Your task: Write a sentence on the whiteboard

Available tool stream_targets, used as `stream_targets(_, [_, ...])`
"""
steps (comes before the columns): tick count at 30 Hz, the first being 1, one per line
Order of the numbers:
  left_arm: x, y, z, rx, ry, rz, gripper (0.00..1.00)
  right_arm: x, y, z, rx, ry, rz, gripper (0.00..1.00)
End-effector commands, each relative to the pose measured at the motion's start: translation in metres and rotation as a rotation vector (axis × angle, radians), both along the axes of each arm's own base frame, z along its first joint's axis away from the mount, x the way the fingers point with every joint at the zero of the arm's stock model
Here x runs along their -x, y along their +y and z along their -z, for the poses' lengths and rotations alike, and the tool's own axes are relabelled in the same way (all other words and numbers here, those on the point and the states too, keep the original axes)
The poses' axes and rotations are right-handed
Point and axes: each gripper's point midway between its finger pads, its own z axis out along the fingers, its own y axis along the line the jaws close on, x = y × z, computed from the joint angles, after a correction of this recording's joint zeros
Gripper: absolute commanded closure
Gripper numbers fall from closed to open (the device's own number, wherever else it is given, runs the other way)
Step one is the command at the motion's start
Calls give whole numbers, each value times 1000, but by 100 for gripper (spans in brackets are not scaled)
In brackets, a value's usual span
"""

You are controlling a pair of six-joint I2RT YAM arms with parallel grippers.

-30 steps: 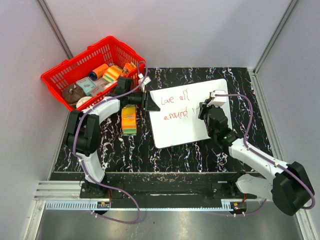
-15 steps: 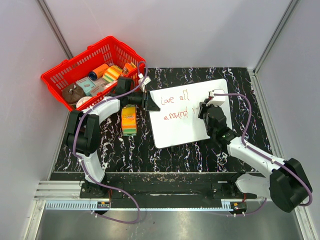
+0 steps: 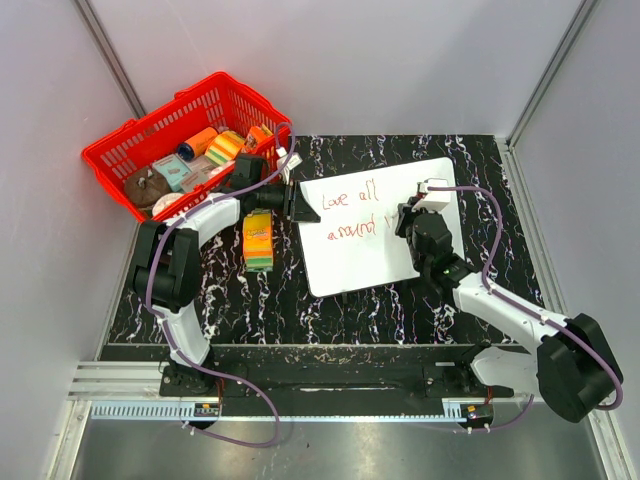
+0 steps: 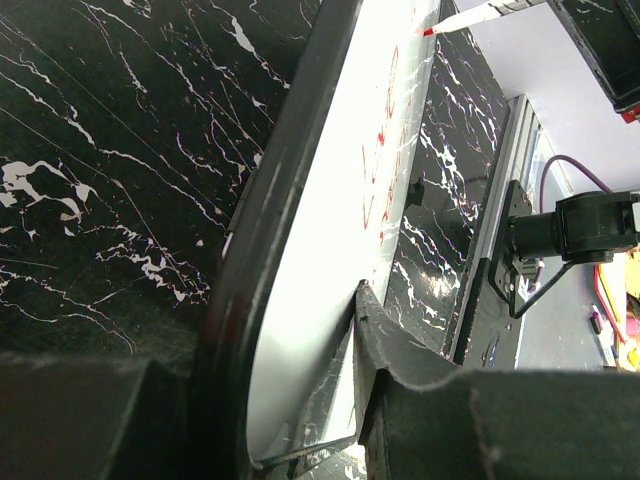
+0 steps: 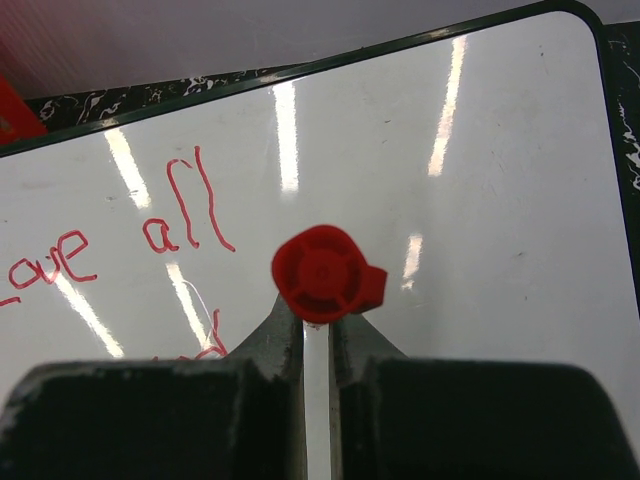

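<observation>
The whiteboard (image 3: 375,240) lies tilted on the black marbled table. The sentence (image 3: 352,210) runs across it in thin red marker, two short lines. My left gripper (image 3: 300,207) is shut on the board's left edge; in the left wrist view its fingers (image 4: 372,320) clamp the dark rim of the whiteboard (image 4: 330,200). My right gripper (image 3: 408,222) hovers over the board at the end of the second line, shut on a slim white pen with a red cap (image 5: 322,273). The pen's red tip (image 4: 430,32) meets the board. The red word "all" (image 5: 185,210) shows beside the cap.
A red basket (image 3: 118,150) with several colourful items stands at the back left, close behind my left arm. A yellow, orange and green sponge pack (image 3: 258,240) lies just left of the board. Grey walls enclose the table (image 3: 480,160) on three sides.
My right forearm has swung slightly left while the pen stays at the end of the second line. The left arm and the board have not moved.
</observation>
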Motion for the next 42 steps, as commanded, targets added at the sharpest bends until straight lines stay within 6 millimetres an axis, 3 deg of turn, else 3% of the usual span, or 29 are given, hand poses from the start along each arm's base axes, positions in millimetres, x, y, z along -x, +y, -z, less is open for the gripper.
stream_targets(1, [-52, 31, 59, -342, -314, -93, 100, 1, 7, 2, -27, 15, -36, 100])
stream_targets(19, [-51, 30, 60, -344, -315, -92, 100, 18, 5, 23, -33, 76, -67, 100])
stream_targets(23, [-51, 30, 60, -343, -312, -91, 100, 17, 4, 11, -50, 48, -63, 100])
stream_targets(31, [-52, 30, 59, -344, -317, -91, 100, 17, 1, -34, -108, -67, -55, 100])
stream_targets(42, [-51, 31, 59, -345, -318, -92, 100, 2, 14, -40, -97, -91, -78, 100])
